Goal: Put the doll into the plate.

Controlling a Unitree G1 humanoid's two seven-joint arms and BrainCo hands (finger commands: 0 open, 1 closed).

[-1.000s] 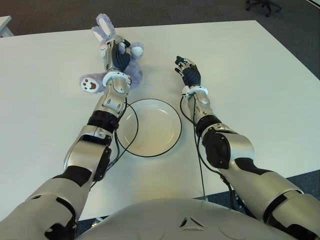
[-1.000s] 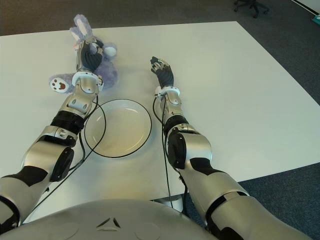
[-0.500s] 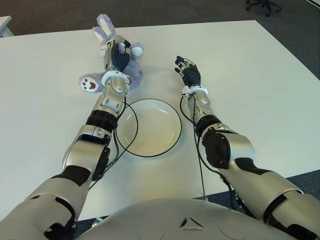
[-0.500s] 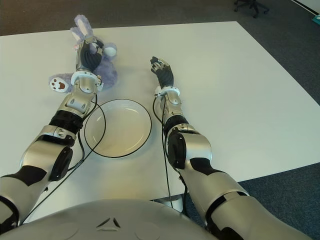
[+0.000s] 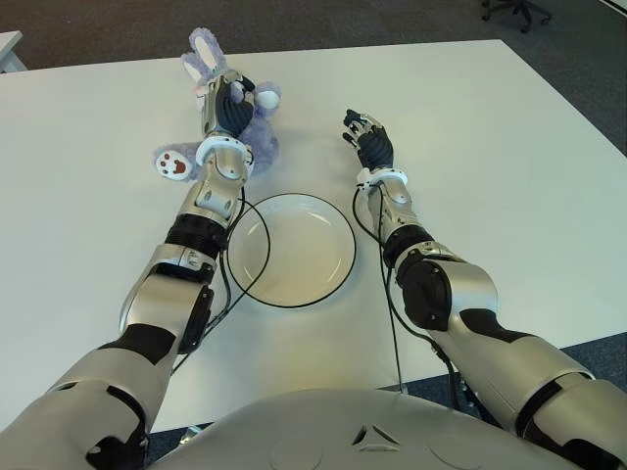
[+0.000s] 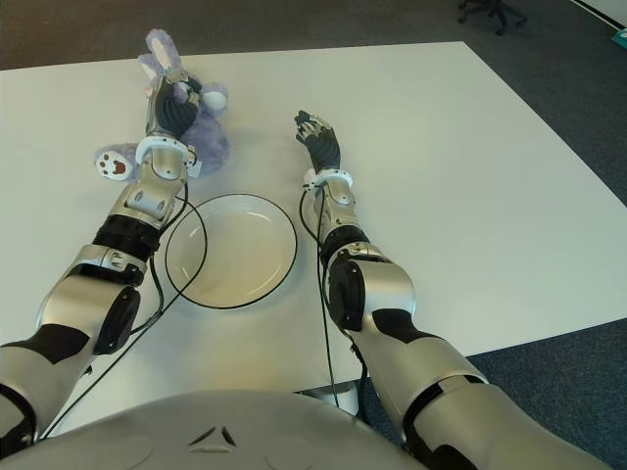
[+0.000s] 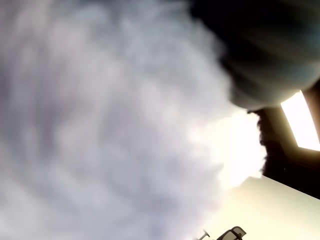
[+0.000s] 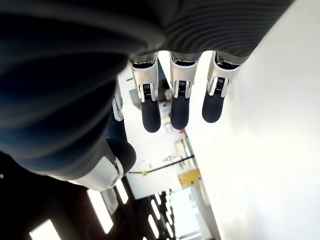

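your doll (image 5: pixel 257 137), a fluffy lavender bunny with long ears and a brown paw pad, lies on the table beyond the plate (image 5: pixel 328 286), a round cream dish with a dark rim, empty.

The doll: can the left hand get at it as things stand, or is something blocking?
Probably yes. The left hand is already on top of the doll, fur filling its wrist view, nothing between them. Whether the grasp has closed is unclear.
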